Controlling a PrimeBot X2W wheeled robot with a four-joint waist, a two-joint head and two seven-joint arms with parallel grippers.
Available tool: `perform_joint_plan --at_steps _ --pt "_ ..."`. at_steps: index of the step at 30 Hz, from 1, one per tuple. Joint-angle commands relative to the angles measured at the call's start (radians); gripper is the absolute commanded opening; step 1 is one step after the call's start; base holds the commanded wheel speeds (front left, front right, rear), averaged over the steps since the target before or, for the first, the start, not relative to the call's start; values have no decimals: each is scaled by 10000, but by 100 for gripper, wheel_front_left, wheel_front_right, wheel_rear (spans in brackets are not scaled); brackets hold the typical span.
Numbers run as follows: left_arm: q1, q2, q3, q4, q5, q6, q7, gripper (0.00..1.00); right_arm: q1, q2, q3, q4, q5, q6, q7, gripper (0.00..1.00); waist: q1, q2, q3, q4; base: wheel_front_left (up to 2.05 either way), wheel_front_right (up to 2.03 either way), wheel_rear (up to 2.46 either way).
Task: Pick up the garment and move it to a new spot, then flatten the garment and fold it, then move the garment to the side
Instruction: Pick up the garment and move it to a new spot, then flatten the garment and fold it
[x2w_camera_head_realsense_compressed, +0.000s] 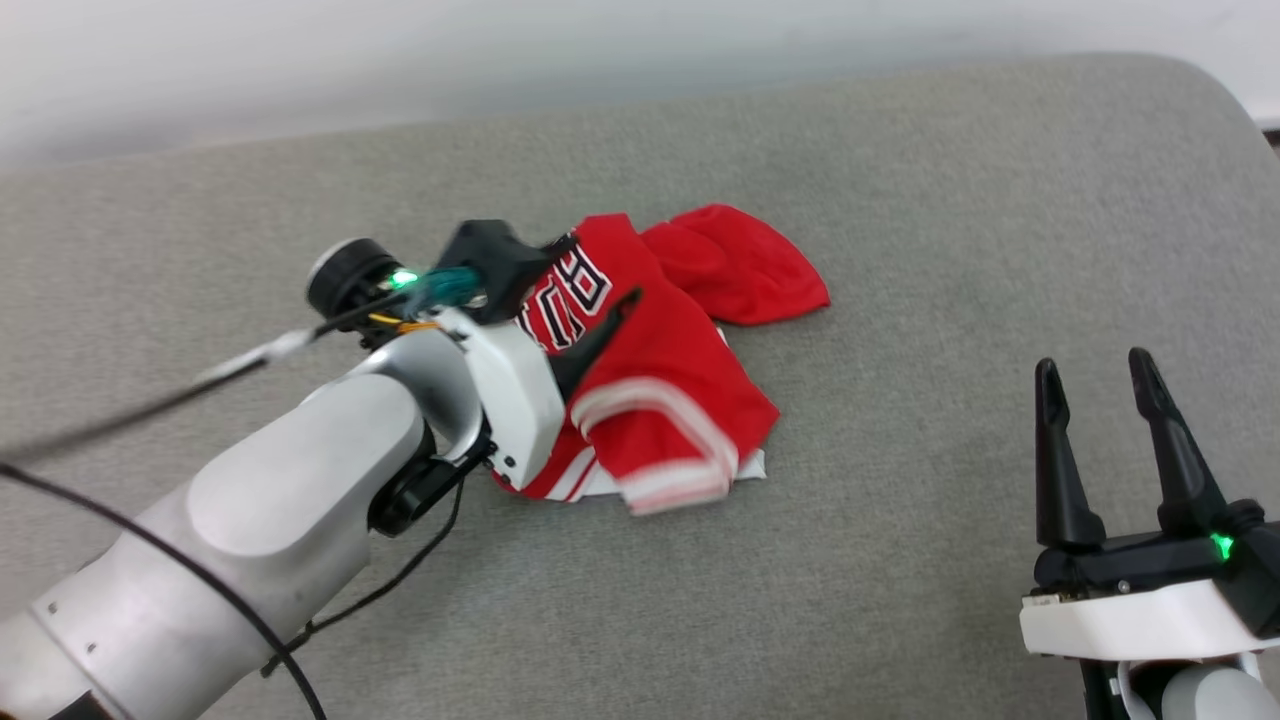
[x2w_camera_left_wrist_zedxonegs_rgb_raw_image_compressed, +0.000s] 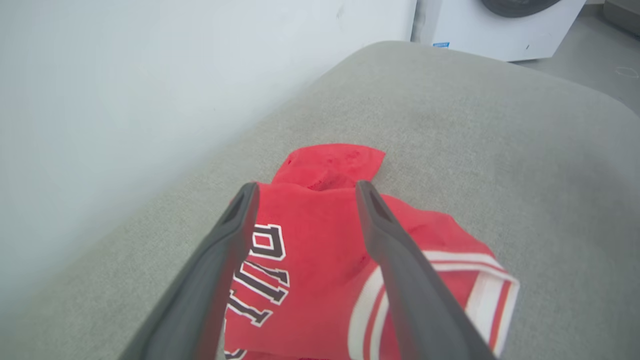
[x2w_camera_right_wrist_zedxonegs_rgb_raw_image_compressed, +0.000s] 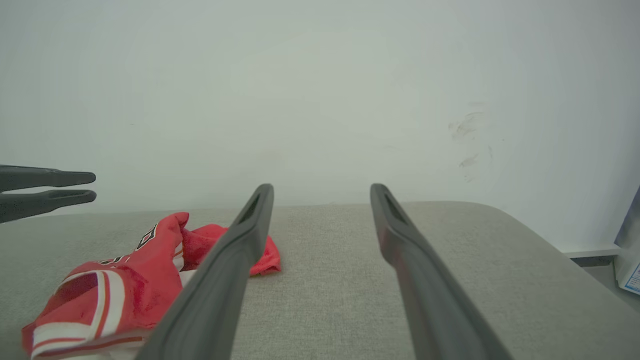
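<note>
Where the shirt (x2w_camera_head_realsense_compressed: 680, 400) lies, it is a crumpled red heap near the middle of the grey cushion (x2w_camera_head_realsense_compressed: 950, 250), with black white-edged letters facing up on its left part and a striped red-and-white hem along its near edge. A plain red fold sticks out at the far right of the heap, and a sliver of white shows underneath at the near side.

The left claw (x2w_camera_head_realsense_compressed: 600, 268) hangs directly over the lettered part, its two fingers spread wide with nothing between them. In the left wrist view the shirt (x2w_camera_left_wrist_zedxonegs_rgb_raw_image_compressed: 310, 250) lies below and between the parted fingers of the left claw (x2w_camera_left_wrist_zedxonegs_rgb_raw_image_compressed: 306, 187), the letters beside one finger and the striped trim beside the other. From the right wrist view the left claw (x2w_camera_right_wrist_zedxonegs_rgb_raw_image_compressed: 92, 187) sits above the shirt (x2w_camera_right_wrist_zedxonegs_rgb_raw_image_compressed: 125, 290) with a gap of air under it, so it looks clear of the cloth.

The right claw (x2w_camera_head_realsense_compressed: 1100, 370) stands well apart from the heap, over bare cushion at the near right, fingers open and empty. Its own view shows the right claw (x2w_camera_right_wrist_zedxonegs_rgb_raw_image_compressed: 320, 187) pointing at a pale wall (x2w_camera_right_wrist_zedxonegs_rgb_raw_image_compressed: 300, 100) behind the cushion.
</note>
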Motion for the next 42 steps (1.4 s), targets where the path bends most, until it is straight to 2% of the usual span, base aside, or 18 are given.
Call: perform_joint_plan --at_steps 1,5,9,11,14,18,22,25,28,34,35,42 --pt "227 91 180 -77 164 334 -432 100 113 23 23 21 -100 -3 -24 100 1 -1 -273 222 0 0 0" --pt "853 253 525 -384 436 1332 -1570 100 269 23 6 48 -183 -3 -24 100 1 -1 -581 447 0 0 0" --pt "1739 488 1216 -774 598 2460 -2212 100 394 23 -30 77 -200 -3 -24 100 1 -1 -818 617 0 0 0" --pt "2371 535 1781 -1083 743 3107 -2312 100 484 23 -32 83 -197 -3 -24 100 1 -1 -909 677 0 0 0" --pt "3469 556 3004 -1829 1540 3875 -2341 100 546 23 -15 81 -197 -3 -24 100 1 -1 -995 747 0 0 0" --pt "5130 352 4581 -2614 2783 4544 -2326 100 651 23 8 96 -187 -3 -24 100 1 -1 -1088 809 0 0 0" --pt "6657 -258 5994 -3223 3950 4951 -2328 100 715 23 39 148 -163 -3 -24 100 1 -1 -1181 853 0 0 0" --pt "7583 -785 6686 -3524 4753 5006 -2329 100 792 21 63 196 -120 -3 -24 100 1 -1 -1250 852 0 0 0" --pt "8388 -1332 7436 -3849 5274 4842 -2330 100 845 21 73 251 -81 -3 -24 100 1 -1 -1305 848 0 0 0" --pt "9551 -2394 8608 -4035 6132 4168 -2330 100 986 23 52 424 39 -3 -24 100 1 -1 -1401 880 0 0 0" --pt "9551 -2394 8608 -4035 6132 4168 -2330 100 986 23 52 424 39 -3 -24 100 1 -1 -1401 880 0 0 0" --pt "10319 -3282 9333 -3696 6803 3114 -2331 100 1275 23 150 734 275 -3 -24 100 1 -1 -1618 935 0 0 0"
